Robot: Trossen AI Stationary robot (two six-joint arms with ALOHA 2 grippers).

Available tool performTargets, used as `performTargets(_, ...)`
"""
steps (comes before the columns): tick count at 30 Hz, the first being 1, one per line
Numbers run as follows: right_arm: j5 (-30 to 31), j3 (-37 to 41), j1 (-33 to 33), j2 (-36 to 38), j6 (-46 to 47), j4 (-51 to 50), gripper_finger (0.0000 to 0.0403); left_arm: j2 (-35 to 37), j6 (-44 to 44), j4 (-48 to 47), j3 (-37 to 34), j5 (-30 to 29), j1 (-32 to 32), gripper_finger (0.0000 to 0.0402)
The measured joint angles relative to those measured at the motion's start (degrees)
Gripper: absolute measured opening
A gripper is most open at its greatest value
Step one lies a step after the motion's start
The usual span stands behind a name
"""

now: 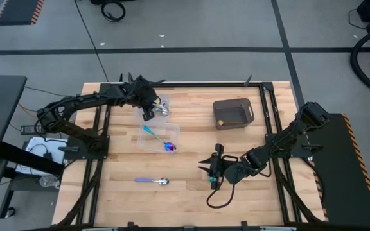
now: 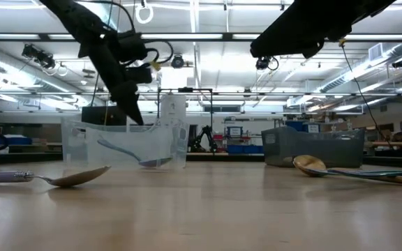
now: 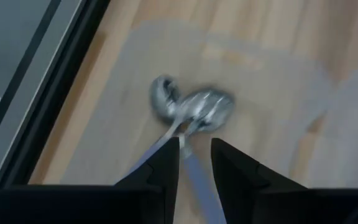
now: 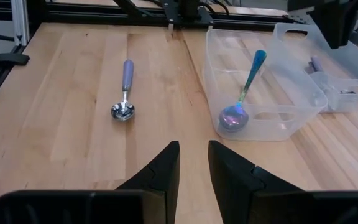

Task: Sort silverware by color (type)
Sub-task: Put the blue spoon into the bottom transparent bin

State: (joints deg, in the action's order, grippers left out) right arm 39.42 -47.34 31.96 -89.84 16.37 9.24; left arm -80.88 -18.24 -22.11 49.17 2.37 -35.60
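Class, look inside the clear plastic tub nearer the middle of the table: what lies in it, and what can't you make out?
Inside the clear plastic tub lies one teal-handled spoon with an iridescent purple head. Nothing else shows in it; its underside against the tub floor stays hidden.

In the left wrist view, two silver spoon heads [image 3: 191, 107] are blurred, and their handles run down between the dark fingers [image 3: 166, 163] and are cut off there, so their colour cannot be told. The tub wall [image 3: 328, 93] is a hazy smear. In the low view, a gold spoon [image 2: 313, 166] is cut by the right edge. A gold spoon can be made out in the dark bin [image 1: 232, 112] from above.
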Motion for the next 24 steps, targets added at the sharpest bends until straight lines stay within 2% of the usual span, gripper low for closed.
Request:
performTargets(12, -0.4, 0.0, -1.3, 0.0, 10.5, -12.4, 0.0095, 0.0, 3.0, -1.0, 2.6, 0.2, 12.8, 0.0094)
performTargets(18, -9.1, 0.0, -1.8, 0.0, 17.9, -21.6, 0.0095, 0.0, 7.4, -0.9, 2.7, 0.2, 19.7, 0.0094)
performTargets(24, -13.9, -1.4, -2.1, 0.0, 18.3, -28.5, 0.0095, 0.0, 14.3, -1.6, 2.7, 0.2, 26.2, 0.0094)
